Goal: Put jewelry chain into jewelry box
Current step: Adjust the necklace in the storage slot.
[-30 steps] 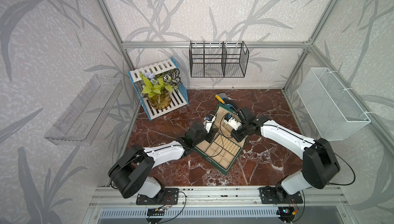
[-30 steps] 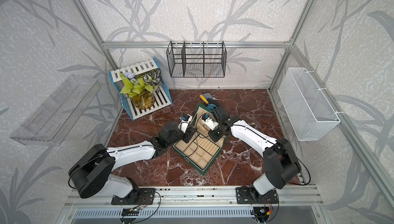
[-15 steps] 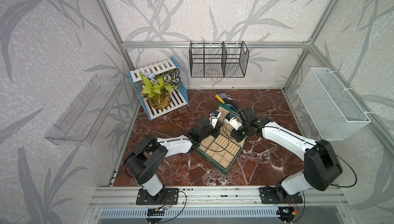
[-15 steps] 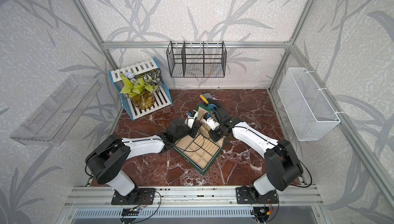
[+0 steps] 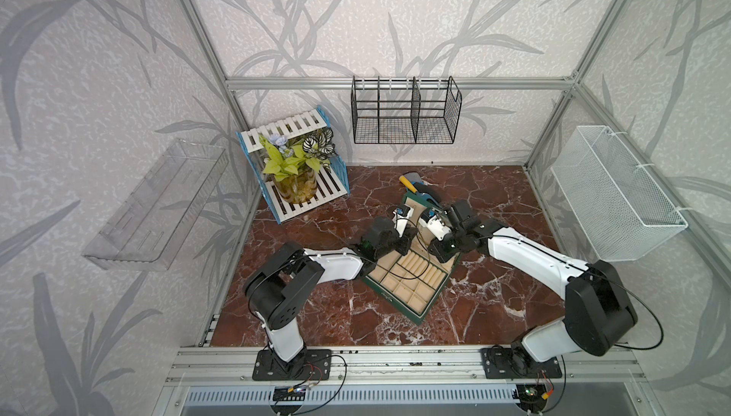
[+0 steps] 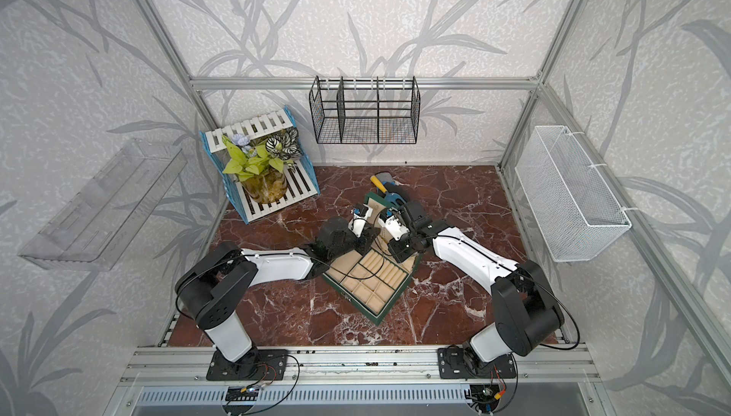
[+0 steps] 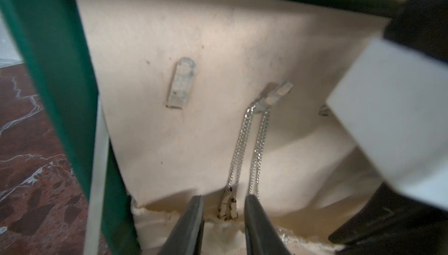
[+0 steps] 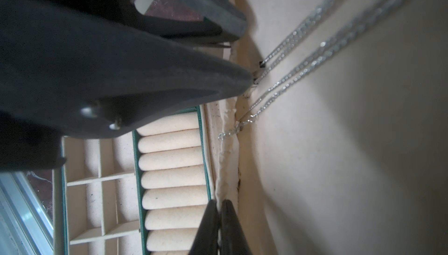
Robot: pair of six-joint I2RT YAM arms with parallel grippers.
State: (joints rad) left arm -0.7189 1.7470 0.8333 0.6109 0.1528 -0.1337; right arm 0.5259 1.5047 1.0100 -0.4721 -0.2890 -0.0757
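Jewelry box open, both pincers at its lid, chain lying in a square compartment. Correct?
No: the jewelry chain hangs from a hook inside the lid of the jewelry box, not in a compartment, as the left wrist view shows. The box is open, left pincer and right pincer at its lid.

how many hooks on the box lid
3 in the left wrist view: a bare hook, the middle hook carrying the jewelry chain, and a third hook partly behind the white block; more may be hidden.

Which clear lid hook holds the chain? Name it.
The tilted clear plastic hook: the thin silvery chain hangs from it; the flat hook nearer the green frame is bare.
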